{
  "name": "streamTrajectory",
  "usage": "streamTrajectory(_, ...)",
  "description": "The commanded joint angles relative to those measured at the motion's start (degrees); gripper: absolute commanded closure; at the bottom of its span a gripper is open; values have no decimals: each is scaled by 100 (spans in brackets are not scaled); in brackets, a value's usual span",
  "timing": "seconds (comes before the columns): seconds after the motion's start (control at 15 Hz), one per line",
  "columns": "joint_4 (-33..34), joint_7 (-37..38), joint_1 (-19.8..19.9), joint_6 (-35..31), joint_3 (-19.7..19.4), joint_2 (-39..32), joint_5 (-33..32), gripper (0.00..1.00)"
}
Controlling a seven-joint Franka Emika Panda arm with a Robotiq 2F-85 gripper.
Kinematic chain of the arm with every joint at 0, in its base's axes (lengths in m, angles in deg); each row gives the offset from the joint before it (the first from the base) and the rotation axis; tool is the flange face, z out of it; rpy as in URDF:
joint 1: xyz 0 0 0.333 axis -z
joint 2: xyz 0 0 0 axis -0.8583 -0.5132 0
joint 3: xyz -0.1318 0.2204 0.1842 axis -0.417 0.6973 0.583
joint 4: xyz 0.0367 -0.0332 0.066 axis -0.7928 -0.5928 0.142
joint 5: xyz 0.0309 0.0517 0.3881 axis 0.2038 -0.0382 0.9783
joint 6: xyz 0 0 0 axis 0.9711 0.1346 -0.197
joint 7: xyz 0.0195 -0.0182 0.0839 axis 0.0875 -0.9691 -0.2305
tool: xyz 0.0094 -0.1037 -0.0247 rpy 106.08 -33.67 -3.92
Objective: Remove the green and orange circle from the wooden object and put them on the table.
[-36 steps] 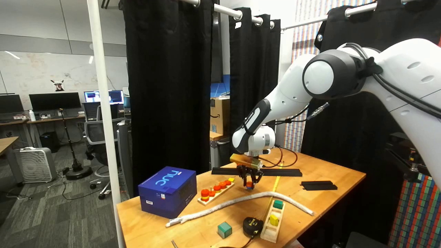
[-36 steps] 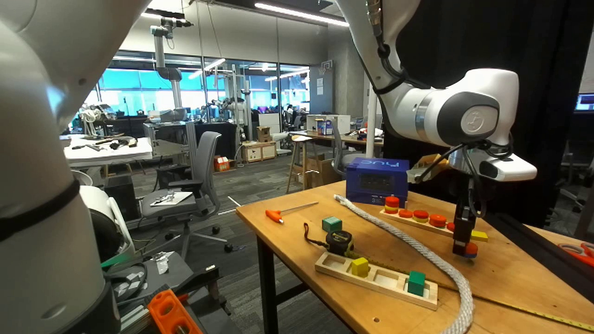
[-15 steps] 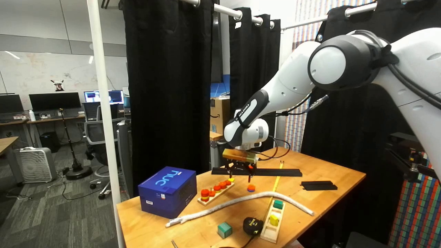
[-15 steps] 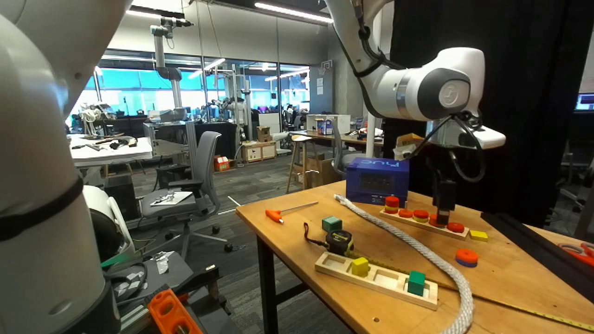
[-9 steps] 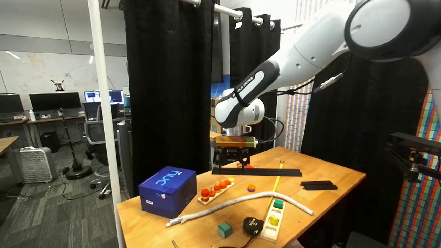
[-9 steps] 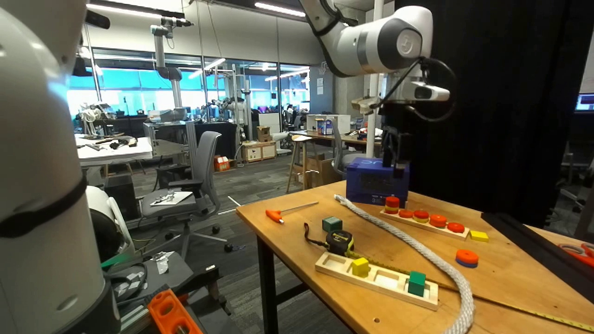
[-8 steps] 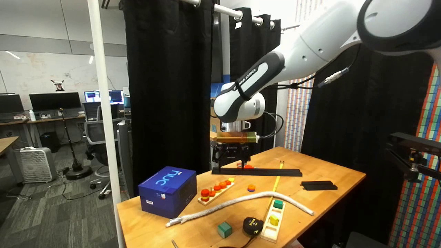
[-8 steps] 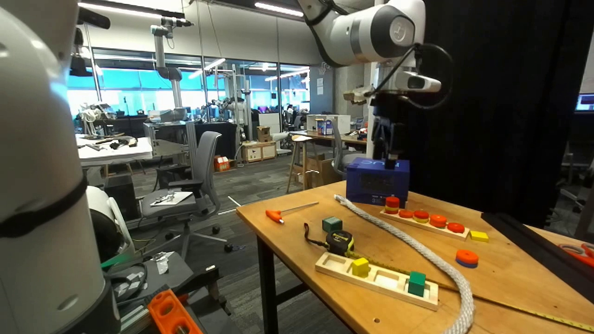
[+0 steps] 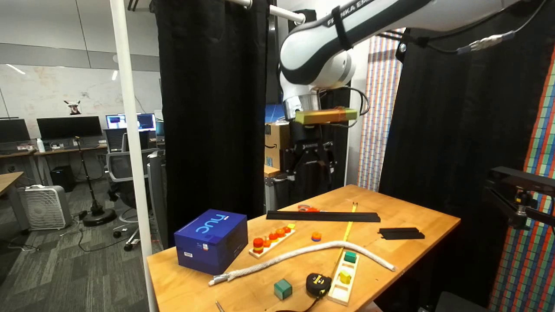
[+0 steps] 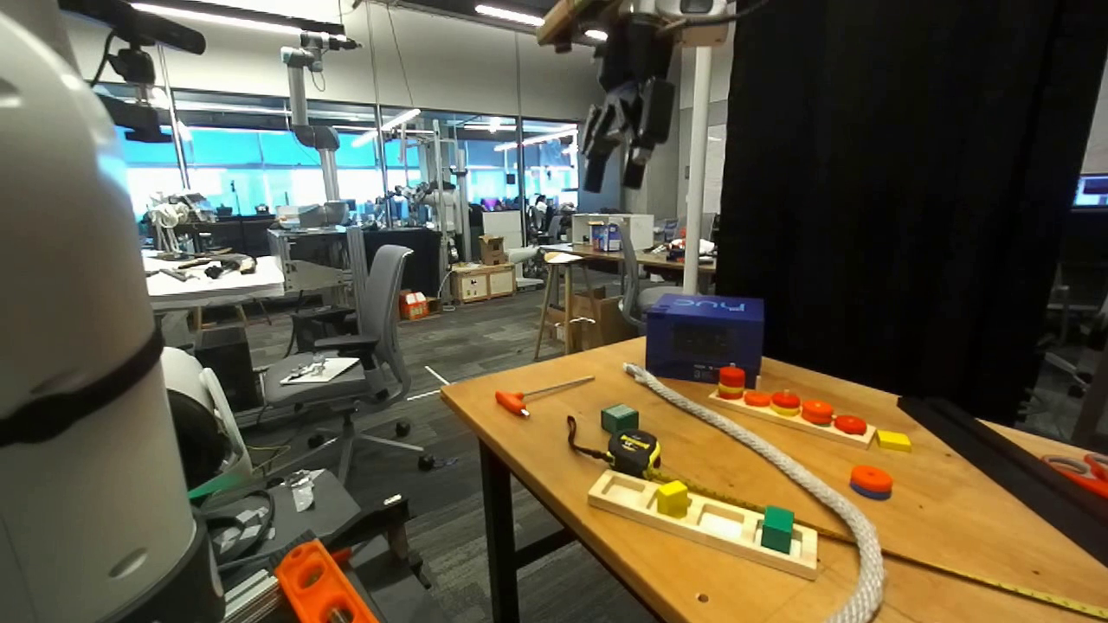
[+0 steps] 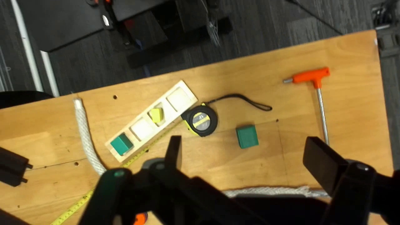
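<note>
An orange circle (image 10: 871, 478) lies flat on the table (image 10: 537, 450), stacked on a blue disc; both exterior views show it. Behind it, the wooden object (image 10: 798, 421) is a low base carrying several orange-red and yellow rings. No green circle shows; it is hidden or out of view. High above the table, my gripper (image 10: 615, 173) hangs with its jaws spread wide and nothing between them. In the wrist view, the gripper (image 11: 246, 150) looks down past its fingers at the table, and an orange piece (image 11: 140, 218) peeks out behind a finger.
A pale tray (image 9: 333, 295) holds yellow and green blocks, beside a tape measure (image 9: 318, 284) with its yellow tape drawn out. A green cube (image 9: 283, 289), white rope (image 9: 299, 252), blue box (image 9: 208, 242), orange-handled tool (image 10: 512, 402) and black strips (image 9: 323, 216) also lie around.
The gripper was down at the orange and blue stack, then let go of it. It has risen far above the table and turned. The stack stays on the tabletop.
</note>
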Motion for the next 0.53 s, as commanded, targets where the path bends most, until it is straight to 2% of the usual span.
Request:
streamTrajectory(0.0, -187, -305, -1, 947, 244, 1097, -260, 0)
streamTrajectory(0.27, -77, -800, 35, 1699, 299, 1879, -135, 0)
streamTrajectory(0.47, -249, -1291, 36, 1884, 248, 2402, -189, 0)
